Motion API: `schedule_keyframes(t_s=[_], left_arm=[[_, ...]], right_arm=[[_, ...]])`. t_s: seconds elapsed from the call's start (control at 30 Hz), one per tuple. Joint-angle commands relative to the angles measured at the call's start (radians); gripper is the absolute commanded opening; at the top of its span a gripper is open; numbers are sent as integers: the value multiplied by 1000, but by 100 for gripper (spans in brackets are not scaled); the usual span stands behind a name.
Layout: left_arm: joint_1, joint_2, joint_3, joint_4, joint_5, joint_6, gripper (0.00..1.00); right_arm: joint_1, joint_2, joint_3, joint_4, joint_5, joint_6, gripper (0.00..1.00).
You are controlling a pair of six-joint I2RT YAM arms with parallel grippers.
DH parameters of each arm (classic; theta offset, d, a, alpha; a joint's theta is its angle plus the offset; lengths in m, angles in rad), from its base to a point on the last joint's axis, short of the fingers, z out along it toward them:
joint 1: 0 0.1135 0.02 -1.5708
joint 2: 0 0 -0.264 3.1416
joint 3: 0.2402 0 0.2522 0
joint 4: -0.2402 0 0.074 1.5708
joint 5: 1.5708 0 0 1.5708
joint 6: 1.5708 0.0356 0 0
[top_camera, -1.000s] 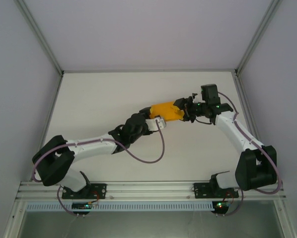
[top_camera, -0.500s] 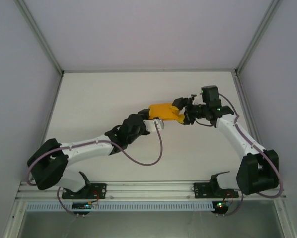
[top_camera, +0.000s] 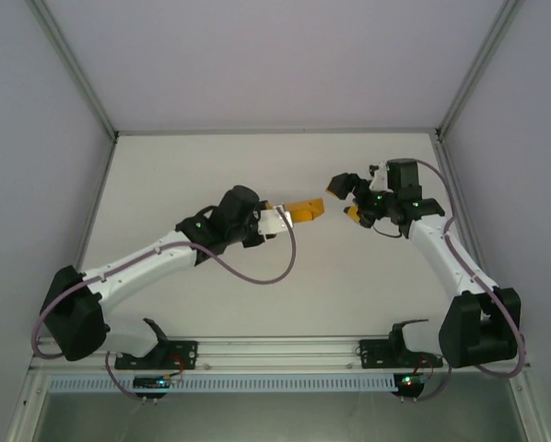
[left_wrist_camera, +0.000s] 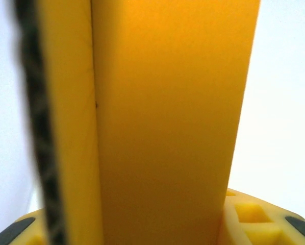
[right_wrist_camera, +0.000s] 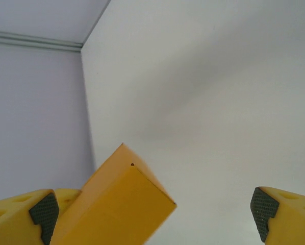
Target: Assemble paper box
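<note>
The paper box (top_camera: 309,210), apparently folded shut already, is held by the left end effector (top_camera: 290,215); the right end effector (top_camera: 347,200) is spread wide, empty. Only placement seems left.

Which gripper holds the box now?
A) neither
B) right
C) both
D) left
D: in the top view the box is clamped at its near end in the left gripper. The right gripper is open and clear of the box's other end.
</note>
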Motion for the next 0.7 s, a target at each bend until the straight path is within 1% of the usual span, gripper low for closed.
schedule_keyframes(t_s=[0.0,0.07,0.17,0.2,0.27,0.33,0.4,0.5,0.57,0.6,0.67], left_arm=[[34,104,100,-352,131,-84,35],[48,176,141,-424,163,-95,35],[60,252,190,-473,171,-95,35],[65,273,209,-487,187,-93,35],[75,304,245,-518,217,-91,35],[82,331,269,-543,228,-86,35],[84,353,281,-556,232,-78,36],[87,381,296,-566,231,-66,39],[88,396,308,-567,231,-65,41],[91,402,312,-566,236,-61,44],[92,413,323,-567,243,-50,46]], right_arm=[[16,-31,41,-20,143,-360,99],[37,-40,35,-5,173,-512,99],[87,-61,5,9,149,-779,99],[109,-69,-4,6,168,-848,99],[131,-75,-14,-2,177,-926,99],[135,-71,-20,-1,156,-946,99],[134,-57,-21,-7,95,-953,99],[143,-28,-4,-47,30,-979,92],[152,-10,4,-52,15,-978,86],[156,1,9,-60,7,-979,83],[167,27,23,-79,8,-979,79]])
